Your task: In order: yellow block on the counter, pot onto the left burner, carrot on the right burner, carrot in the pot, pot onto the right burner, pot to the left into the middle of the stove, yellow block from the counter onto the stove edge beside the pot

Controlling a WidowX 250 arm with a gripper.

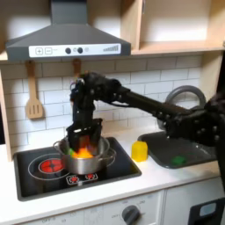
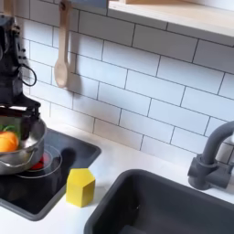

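Observation:
The steel pot (image 1: 86, 156) sits on the black stove (image 1: 114, 169), near its middle in the first exterior view, and at the left edge of the second exterior view as the pot (image 2: 20, 154). The orange carrot (image 1: 82, 151) lies inside it, also visible as the carrot (image 2: 8, 142), its green end toward the first exterior view's left. My gripper (image 1: 84, 134) reaches down at the pot's back rim, fingers wide open; my gripper (image 2: 20, 113) is partly cropped. The yellow block (image 1: 140, 150) stands on the off-white counter (image 1: 167, 176) right of the stove, again seen as the yellow block (image 2: 80, 186).
A red left burner (image 1: 48, 163) lies bare beside the pot. The grey sink (image 1: 185, 151) with a small green piece (image 1: 178, 160) and a faucet (image 2: 212, 155) is to the right. A wooden spoon (image 1: 33, 97) hangs on the tiled wall.

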